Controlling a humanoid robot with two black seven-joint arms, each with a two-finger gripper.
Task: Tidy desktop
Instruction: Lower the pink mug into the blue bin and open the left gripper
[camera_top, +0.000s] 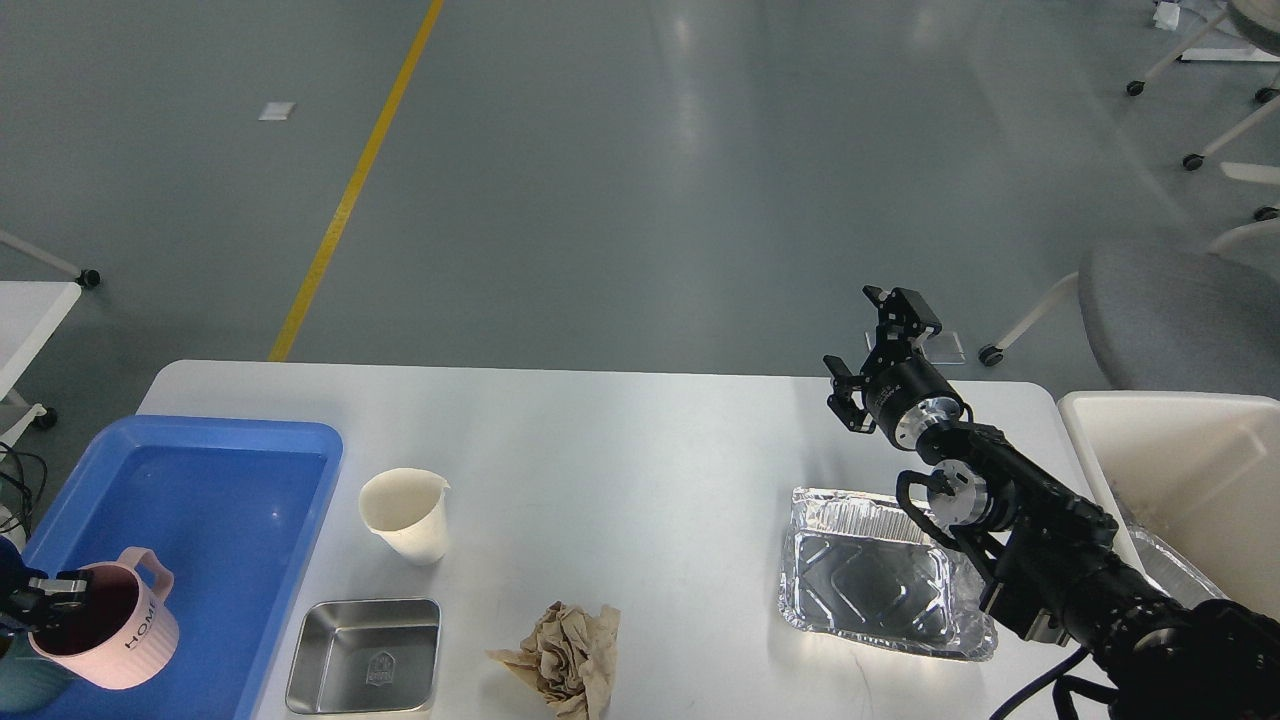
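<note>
at the lower left of the frame the left hand (45, 592) grips the pink mug (105, 630) over the blue tray (240, 450), so lower it gently onto the tray floor before letting go, while the right hand (880, 350) hangs open above the white tabletop (620, 450) at right.

The right arm (1040, 540) was matte black with chunky segments, shiny silver round joint caps, a looping black cable, and a black two-fingered gripper (880, 345) at its tip.
</note>
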